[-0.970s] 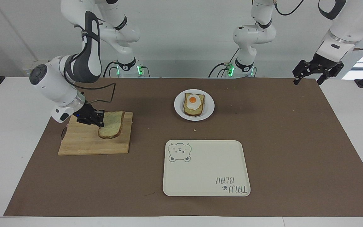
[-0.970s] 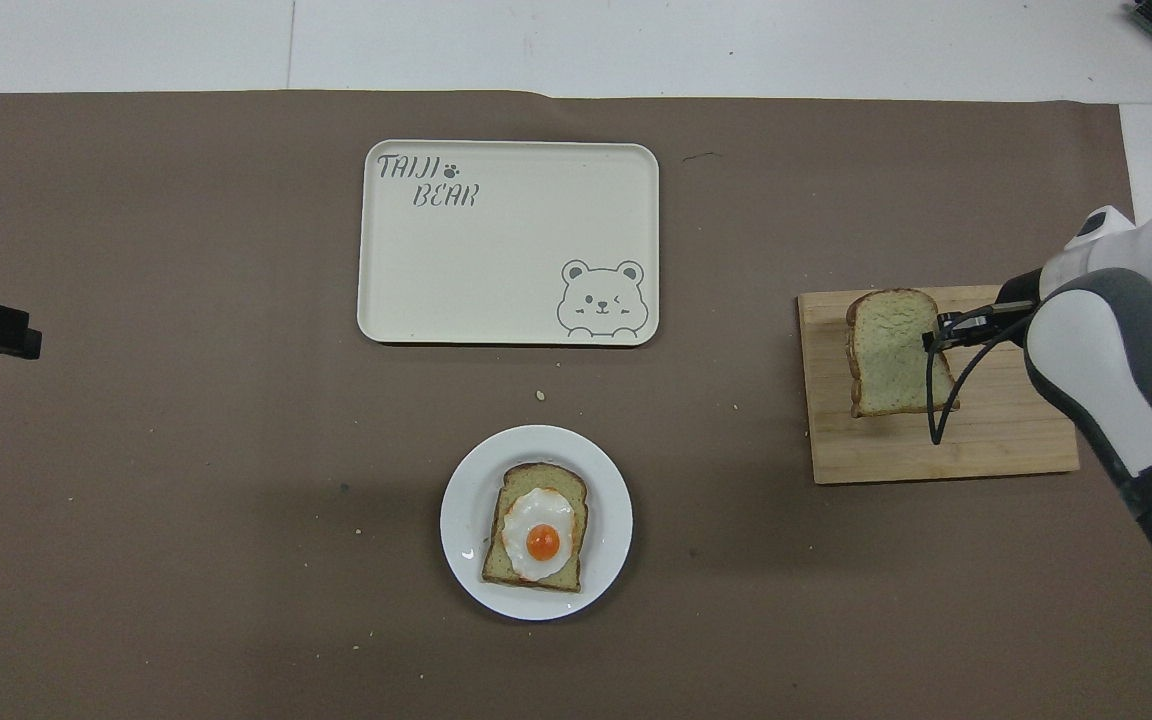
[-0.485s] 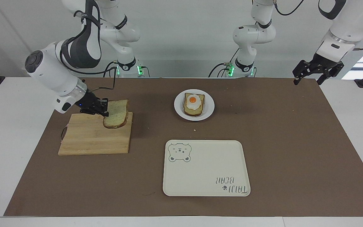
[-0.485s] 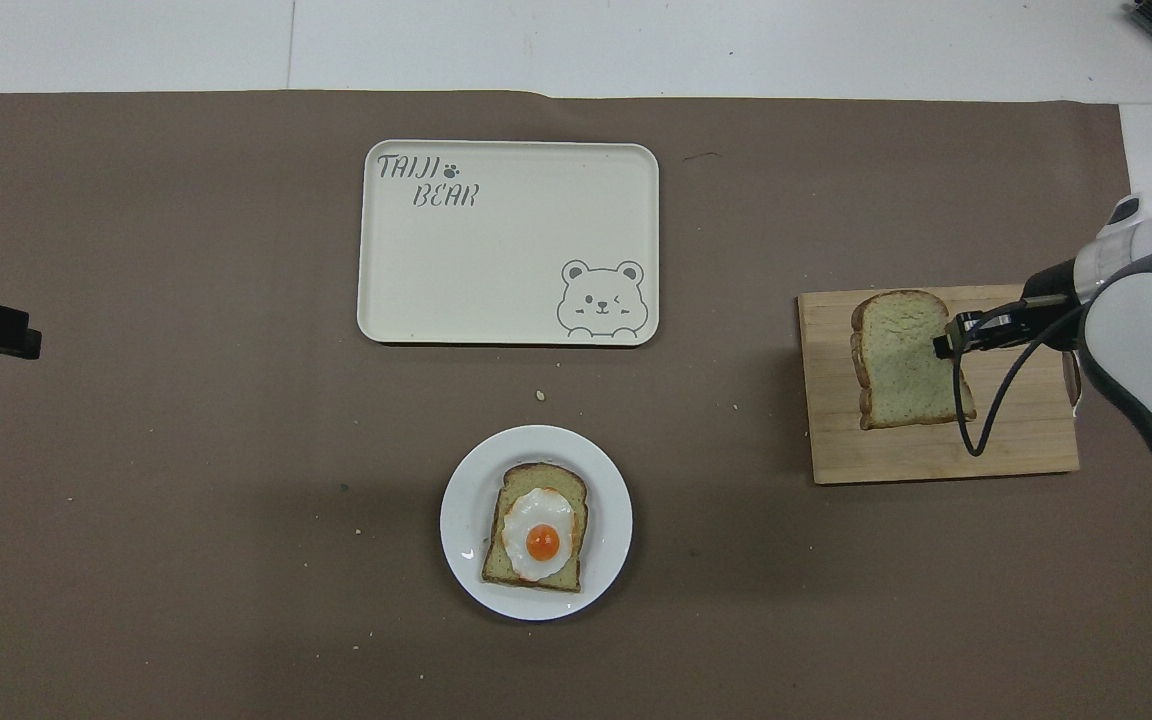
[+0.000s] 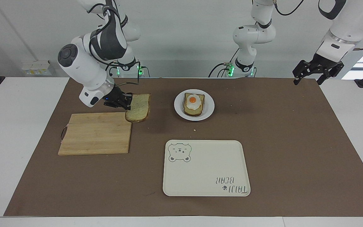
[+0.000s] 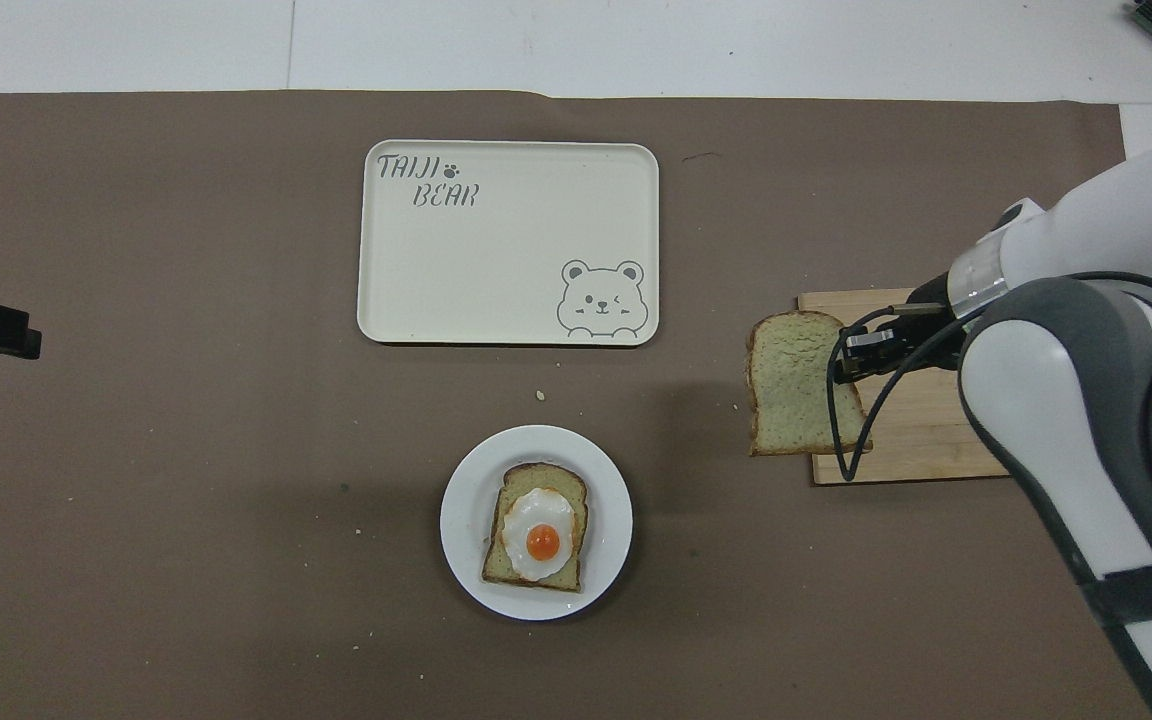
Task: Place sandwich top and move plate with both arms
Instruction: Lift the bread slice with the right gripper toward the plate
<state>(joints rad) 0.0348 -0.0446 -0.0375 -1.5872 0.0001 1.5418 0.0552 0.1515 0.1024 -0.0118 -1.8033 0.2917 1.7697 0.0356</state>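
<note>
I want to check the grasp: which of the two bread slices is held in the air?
The plain slice, gripped by the right gripper; the egg-topped slice lies on the plate.

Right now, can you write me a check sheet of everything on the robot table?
Surface: brown mat on a white table.
Job's things: bread slice held up over the wooden board's edge; white plate carrying egg toast.
Clutter: bear tray; crumbs by the plate.
Grippers: right pincer shut on the bread slice; left pincer open, waiting over the mat's left side.
Cables: black cable looping from the right pincer.
Surroundings: pale wall.
</note>
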